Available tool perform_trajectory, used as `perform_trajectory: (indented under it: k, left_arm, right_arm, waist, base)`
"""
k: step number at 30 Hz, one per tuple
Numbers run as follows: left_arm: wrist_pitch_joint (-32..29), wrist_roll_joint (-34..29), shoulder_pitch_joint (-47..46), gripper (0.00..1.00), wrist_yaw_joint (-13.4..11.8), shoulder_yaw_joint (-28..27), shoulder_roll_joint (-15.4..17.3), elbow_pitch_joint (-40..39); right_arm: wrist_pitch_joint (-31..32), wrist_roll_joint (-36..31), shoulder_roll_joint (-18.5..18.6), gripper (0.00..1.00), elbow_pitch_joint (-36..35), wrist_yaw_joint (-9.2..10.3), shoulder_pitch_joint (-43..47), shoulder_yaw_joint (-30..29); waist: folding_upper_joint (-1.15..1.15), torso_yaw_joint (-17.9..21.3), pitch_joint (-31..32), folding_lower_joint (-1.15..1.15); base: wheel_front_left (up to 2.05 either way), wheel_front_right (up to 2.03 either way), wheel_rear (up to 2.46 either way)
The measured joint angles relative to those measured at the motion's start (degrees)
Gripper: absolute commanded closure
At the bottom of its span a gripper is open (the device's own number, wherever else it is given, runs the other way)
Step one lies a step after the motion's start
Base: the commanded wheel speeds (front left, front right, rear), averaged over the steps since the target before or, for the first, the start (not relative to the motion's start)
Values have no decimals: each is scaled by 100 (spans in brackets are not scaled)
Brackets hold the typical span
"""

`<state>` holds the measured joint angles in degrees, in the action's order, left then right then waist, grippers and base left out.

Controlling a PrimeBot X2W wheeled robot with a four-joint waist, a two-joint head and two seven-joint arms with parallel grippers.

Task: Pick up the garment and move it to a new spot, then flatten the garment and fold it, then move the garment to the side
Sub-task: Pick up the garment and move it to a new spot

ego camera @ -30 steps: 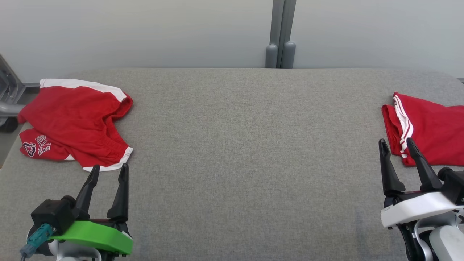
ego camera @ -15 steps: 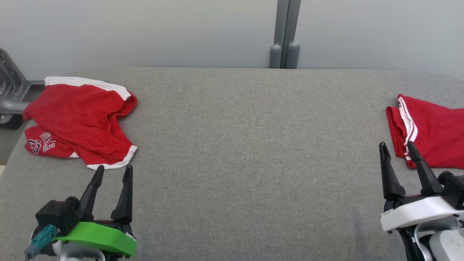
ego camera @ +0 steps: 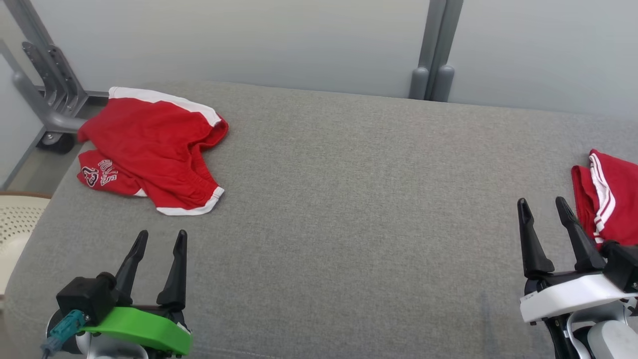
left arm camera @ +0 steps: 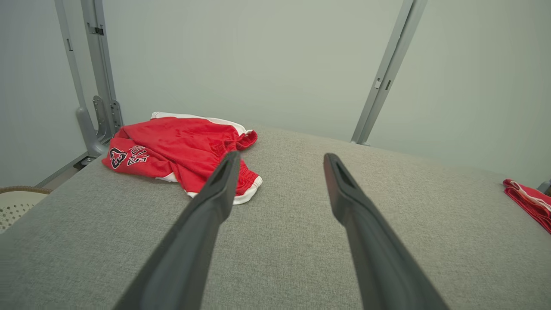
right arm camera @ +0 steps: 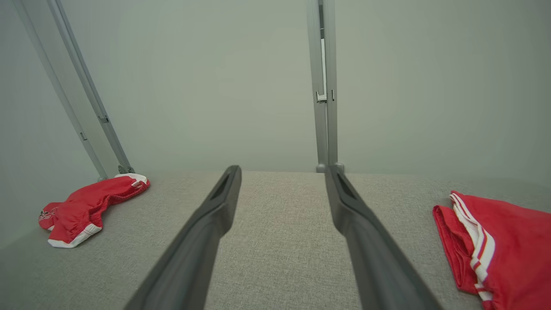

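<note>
Step in hand: the first one, pick-up, not yet begun.

Task item: crumpled red shorts (ego camera: 149,149), with white trim and a printed number. They lie bunched at the far-left corner of the grey worktop (ego camera: 349,209). Nothing touches them.

Left pincer (ego camera: 163,234): jaws spread, nothing between them. It hovers near the front edge, with the shorts ahead, slightly to its left and apart from it.

Right pincer (ego camera: 541,202): jaws spread, empty. It sits just beside a folded red garment (ego camera: 610,199) with white stripes at the right edge. That piece looks finished to me, so I take the shorts as the work.

Next move (my judgement):
- The left arm reaches forward and left, then comes down over a raised ridge of cloth; the near white hem is the closest one.
- It closes on one bunch, lifts, and carries it toward the middle.
- The cloth is limp and will trail, so the lift should be high enough to clear the surface.

Edges:
- The shorts' outer side reaches the worktop's left edge, close to a grey frame bracket (ego camera: 50,99).
- A pale perforated basket (ego camera: 15,224) sits below that edge.
- The wall stands just behind the back edge.
- Approaching from the inner side keeps the fingers off the bracket.

Room: the wide middle stretch between the two garments is bare, enough for spreading and folding.
</note>
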<state>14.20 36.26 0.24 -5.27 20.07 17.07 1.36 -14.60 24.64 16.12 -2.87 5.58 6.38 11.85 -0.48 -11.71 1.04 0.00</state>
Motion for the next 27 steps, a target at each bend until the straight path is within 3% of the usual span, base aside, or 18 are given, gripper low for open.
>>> perform_trajectory:
  k: [27]
  left_arm:
    - [-56,-75,-1,0,-86,-233,-24,152]
  right_arm:
    - [0,-101,-192,0,-11,-212,-6,449]
  waist:
    - [0,-1425,14,0]
  base:
    - [0,0,0]
